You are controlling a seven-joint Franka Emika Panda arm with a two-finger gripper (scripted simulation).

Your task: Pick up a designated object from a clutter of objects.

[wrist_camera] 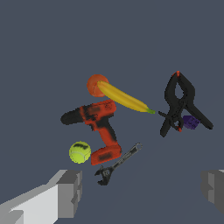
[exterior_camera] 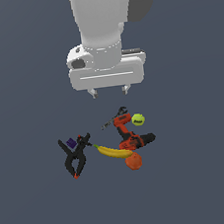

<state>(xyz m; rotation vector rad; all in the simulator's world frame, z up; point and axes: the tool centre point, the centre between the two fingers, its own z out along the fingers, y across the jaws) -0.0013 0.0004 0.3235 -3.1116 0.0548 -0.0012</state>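
The banana (exterior_camera: 112, 152) is curved, yellow with a green stem tip, and lies in the pile between the orange-and-black drill (exterior_camera: 130, 134) and the black spring clamp (exterior_camera: 76, 155). In the wrist view the banana (wrist_camera: 124, 99) rests with one end against the orange fruit (wrist_camera: 94, 85). My gripper (exterior_camera: 109, 91) hangs open and empty well above the pile, its fingertips (wrist_camera: 70, 192) wide apart in the wrist view. The yellow-green ball (wrist_camera: 80, 152) sits beside the drill (wrist_camera: 99, 127). The small purple block (wrist_camera: 190, 122) lies by the clamp (wrist_camera: 180, 103).
A dark adjustable wrench (wrist_camera: 119, 164) lies by the drill's base, nearest the fingers; it also shows in the exterior view (exterior_camera: 111, 119). The orange fruit (exterior_camera: 133, 161) sits at the pile's edge away from the fingers. The pile rests on a plain dark grey floor (exterior_camera: 202, 182).
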